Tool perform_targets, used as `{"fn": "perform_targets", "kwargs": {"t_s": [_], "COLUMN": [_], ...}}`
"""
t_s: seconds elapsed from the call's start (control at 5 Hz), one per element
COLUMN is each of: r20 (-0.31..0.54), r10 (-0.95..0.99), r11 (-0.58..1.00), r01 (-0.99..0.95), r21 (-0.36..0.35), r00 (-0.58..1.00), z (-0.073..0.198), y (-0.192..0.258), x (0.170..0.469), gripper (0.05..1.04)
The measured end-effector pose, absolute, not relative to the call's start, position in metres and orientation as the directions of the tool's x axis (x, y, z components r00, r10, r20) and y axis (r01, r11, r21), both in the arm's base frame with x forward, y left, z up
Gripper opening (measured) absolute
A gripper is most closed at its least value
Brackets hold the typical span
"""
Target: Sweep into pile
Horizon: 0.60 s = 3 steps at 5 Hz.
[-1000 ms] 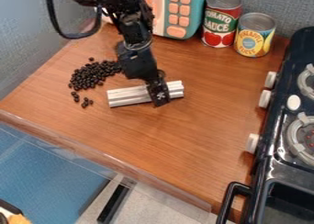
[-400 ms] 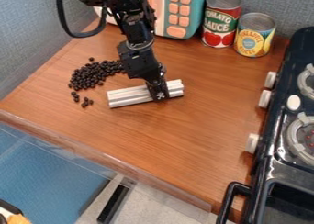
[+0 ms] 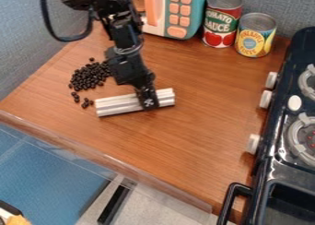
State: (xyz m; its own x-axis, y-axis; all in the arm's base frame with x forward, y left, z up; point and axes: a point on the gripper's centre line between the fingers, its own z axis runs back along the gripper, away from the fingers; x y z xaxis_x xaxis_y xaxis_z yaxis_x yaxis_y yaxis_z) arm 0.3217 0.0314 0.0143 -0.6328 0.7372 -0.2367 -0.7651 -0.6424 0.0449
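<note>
Fingers (image 3: pixel 148 101) gripping silver bar (image 3: pixel 117 105) | black beans (image 3: pixel 89 75) nearby | cans (image 3: pixel 224 0): printed labels (image 3: pixel 254 42)

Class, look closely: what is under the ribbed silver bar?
Brown counter shows around the bar, with dark beans near its left end; whatever lies directly beneath is covered.

You can read "TOMATO SAUCE" on the red can (image 3: pixel 222 21) and "PINEAPPLE" on the yellow-and-blue can (image 3: pixel 255 36) beside it.
</note>
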Motion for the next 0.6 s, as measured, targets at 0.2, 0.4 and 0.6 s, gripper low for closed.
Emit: {"fn": "perform_targets", "kwargs": {"t_s": [0.2, 0.4, 0.6], "r20": [-0.229, -0.227, -0.228], "r10": [0.721, 0.715, 0.711], "r11": [-0.662, -0.672, -0.681], "r01": [-0.748, -0.740, -0.732], "r21": [0.048, 0.039, 0.013], "r00": [-0.654, -0.661, -0.665], "z": [0.011, 0.007, 0.005], "y": [0.042, 0.048, 0.052], "x": [0.311, 0.304, 0.302], "gripper": [0.378, 0.378, 0.378]}}
